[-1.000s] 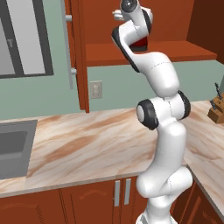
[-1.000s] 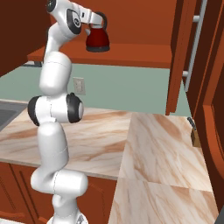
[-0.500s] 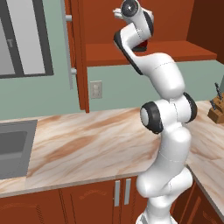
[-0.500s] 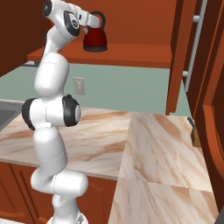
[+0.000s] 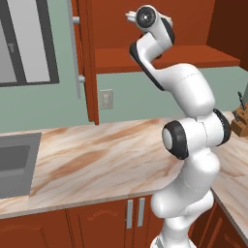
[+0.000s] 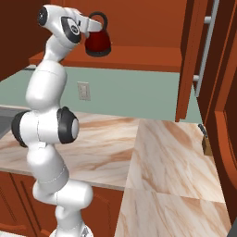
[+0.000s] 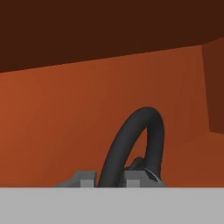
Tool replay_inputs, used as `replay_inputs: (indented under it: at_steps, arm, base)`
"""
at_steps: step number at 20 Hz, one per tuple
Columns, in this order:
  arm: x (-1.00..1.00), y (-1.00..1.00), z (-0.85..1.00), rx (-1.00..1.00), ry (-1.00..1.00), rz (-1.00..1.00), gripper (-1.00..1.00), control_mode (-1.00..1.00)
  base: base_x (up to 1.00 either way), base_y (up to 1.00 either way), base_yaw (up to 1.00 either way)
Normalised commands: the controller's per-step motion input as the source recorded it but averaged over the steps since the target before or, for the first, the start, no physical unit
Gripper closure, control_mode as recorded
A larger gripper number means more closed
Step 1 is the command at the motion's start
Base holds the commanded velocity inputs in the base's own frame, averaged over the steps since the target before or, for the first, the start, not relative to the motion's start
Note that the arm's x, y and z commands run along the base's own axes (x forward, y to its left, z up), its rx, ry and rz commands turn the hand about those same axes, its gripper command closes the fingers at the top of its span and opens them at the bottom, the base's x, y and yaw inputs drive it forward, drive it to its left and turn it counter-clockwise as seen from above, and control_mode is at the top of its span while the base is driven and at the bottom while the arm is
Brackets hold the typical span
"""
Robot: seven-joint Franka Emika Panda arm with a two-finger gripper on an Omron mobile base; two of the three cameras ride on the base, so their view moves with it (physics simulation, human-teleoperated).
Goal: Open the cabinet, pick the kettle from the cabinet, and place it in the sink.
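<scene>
**Kettle held aloft at open cabinet**

The hand [image 6: 89,27] is seen raised to the level of the cabinet [image 6: 139,28] opening, at the upper left of the right base view. It is clamped on the black arched handle of the kettle [image 6: 97,43]. In the hand view the fingertips [image 7: 85,178] are seen at either side of that handle, which rises between them as a dark loop against the reddish-brown interior of the cabinet.

The kettle is observed to hang just below and beside the hand, its dark red body clear of the cabinet shelf [image 6: 139,55] and in front of the shelf's edge. It appears roughly upright. In the left base view the kettle is hidden behind the arm's wrist.

The cabinet is found open: one door [image 5: 83,58] stands swung out at the left of the left base view with its silver bar handle [image 5: 76,48] visible, and another door [image 6: 196,60] stands swung out at the right of the right base view.

The sink [image 5: 14,164] is noted at the far left of the left base view, recessed in the marbled tan desk [image 5: 97,160], well apart from the kettle. A wall outlet [image 5: 105,99] is mounted on the green wall below the shelf. A knife block [image 5: 240,123] stands at the right edge of the desk.
</scene>
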Motion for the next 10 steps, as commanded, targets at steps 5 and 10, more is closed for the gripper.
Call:
replay_inputs:
  at_steps: [5,10]
  arm:
    - [-0.42,0.02,0.01,0.00,-0.01,0.00,1.00,-1.00]
    - [-0.44,0.00,0.05,0.00,0.00,0.00,1.00,-1.00]
  base:
    - [0.00,0.00,0.00]
    - [0.00,0.00,0.00]
